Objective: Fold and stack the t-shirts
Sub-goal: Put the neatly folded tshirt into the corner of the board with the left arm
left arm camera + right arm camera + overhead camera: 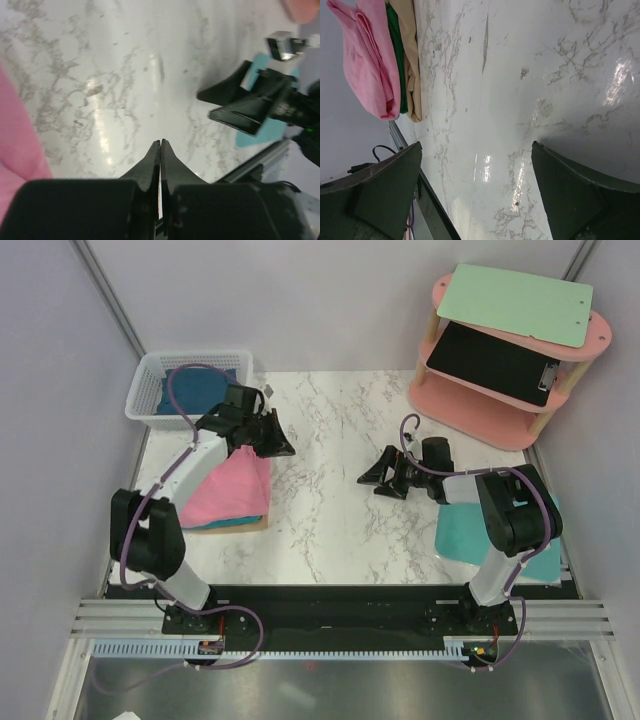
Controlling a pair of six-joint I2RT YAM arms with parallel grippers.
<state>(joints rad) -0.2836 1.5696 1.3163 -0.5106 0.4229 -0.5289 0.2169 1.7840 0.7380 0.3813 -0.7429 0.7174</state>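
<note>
A folded pink t-shirt (pixel 230 490) lies on top of a teal one (pixel 235 523) on a folded tan one at the left; the stack also shows in the right wrist view (pixel 367 55). A flat teal board (pixel 468 530) lies at the right under my right arm. A blue shirt (pixel 195 390) sits in the basket. My left gripper (pixel 285 448) is shut and empty, over bare marble just right of the pink shirt (pixel 15 140). My right gripper (pixel 378 480) is open and empty above the table's middle, its jaws wide apart (pixel 476 147).
A white basket (pixel 150 370) stands at the back left. A pink three-tier shelf (pixel 500 415) at the back right holds a green clipboard (pixel 515 302) and a black one (pixel 495 365). Grey walls close both sides.
</note>
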